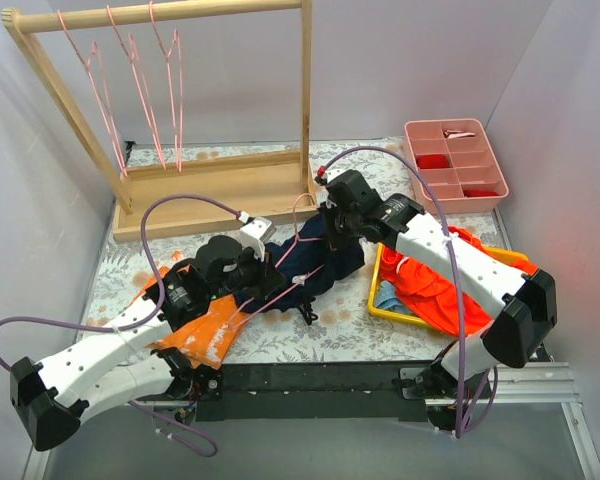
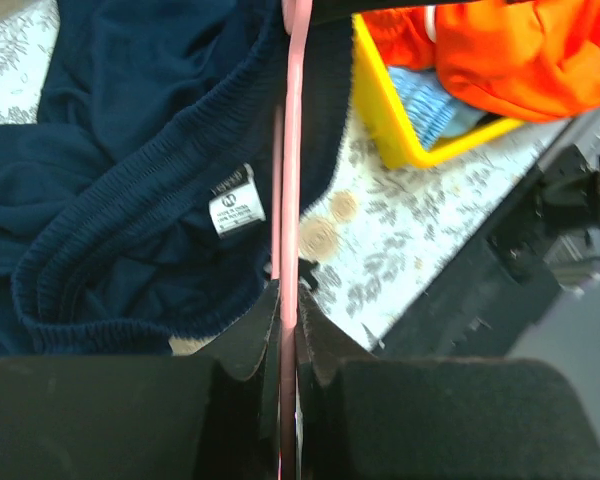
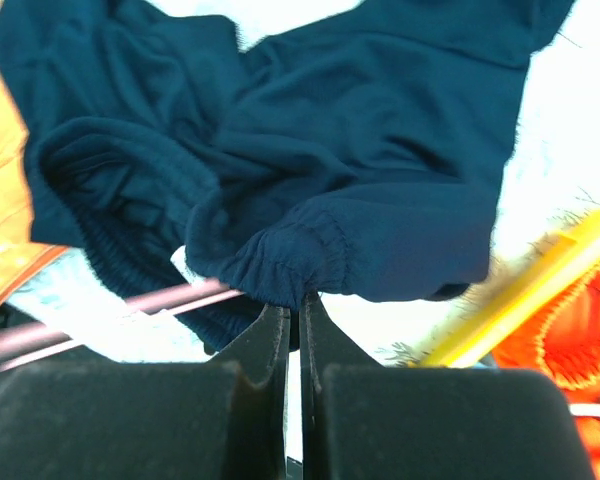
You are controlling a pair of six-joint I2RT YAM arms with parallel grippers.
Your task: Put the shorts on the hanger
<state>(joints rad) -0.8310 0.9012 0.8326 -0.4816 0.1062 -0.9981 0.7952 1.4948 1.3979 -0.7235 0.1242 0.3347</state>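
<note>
Step in hand: feeding shorts [image 2: 130, 150] onto hanger [image 2: 292, 150], mid-table beside yellow tray [image 2: 375, 100]. L gripper [image 2: 288, 300] clamping pink wire, jaws tight on it. R gripper [image 3: 292, 312] pinching gathered elastic edge, jaws closed on fabric. Wire lying across waistband. Next, judging: R needing to draw fabric over wire, L steadying; slip risk.

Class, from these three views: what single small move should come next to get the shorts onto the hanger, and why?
Probably the right gripper should draw its pinched waistband of the shorts along the hanger while the left gripper steadies it: both sets of jaws are shut, one on fabric, one on pink wire, and the shorts lie bunched.
</note>
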